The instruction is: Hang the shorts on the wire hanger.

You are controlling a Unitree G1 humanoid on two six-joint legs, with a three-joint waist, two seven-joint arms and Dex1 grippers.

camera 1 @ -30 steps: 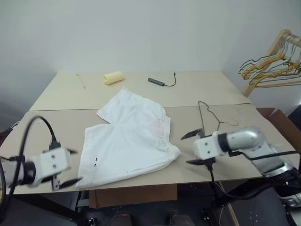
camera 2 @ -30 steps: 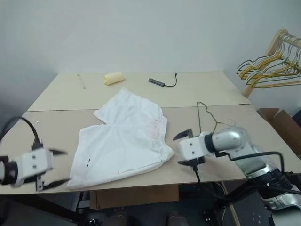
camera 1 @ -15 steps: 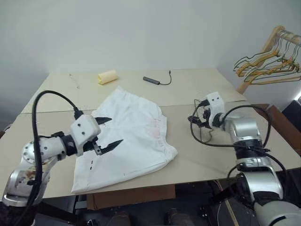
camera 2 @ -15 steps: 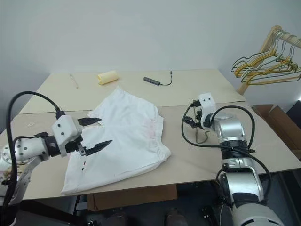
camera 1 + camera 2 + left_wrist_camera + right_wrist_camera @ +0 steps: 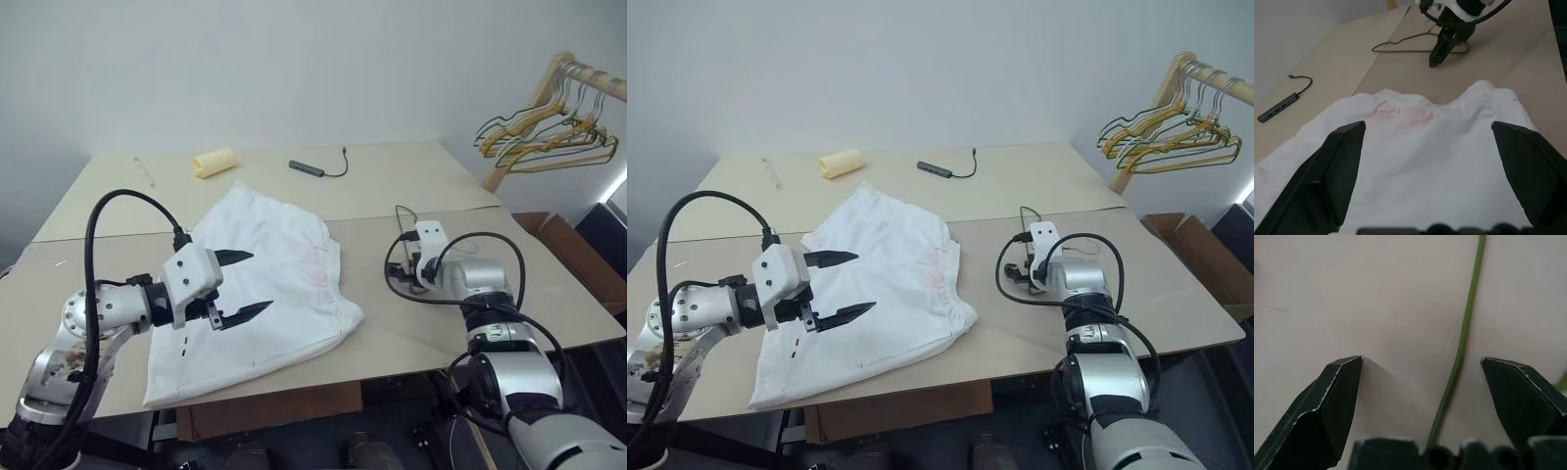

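The white wrinkled shorts [image 5: 284, 279] lie spread flat on the middle of the table, with a faint pink tint near the waistband. My left gripper [image 5: 261, 282] hangs open just over their left half, nothing between its fingers [image 5: 1342, 161]. The thin dark wire hanger [image 5: 1400, 43] lies flat on the table to the right of the shorts. My right gripper [image 5: 1019, 275] points down at it, open. In the right wrist view the hanger's wire [image 5: 1464, 333] runs between the two fingertips [image 5: 1347, 382], closer to one, and neither touches it.
At the back of the table [image 5: 441, 186] lie a yellow roll [image 5: 214, 162] and a short black cable with a plug [image 5: 313, 168]. A wooden rack with bunched gold and green hangers [image 5: 544, 137] stands at the far right, with a cardboard box [image 5: 1205, 259] below it.
The camera view has shifted. My left gripper came from the table's front left edge to above the shorts. My right gripper tilted to point down and moved over the hanger's wire.
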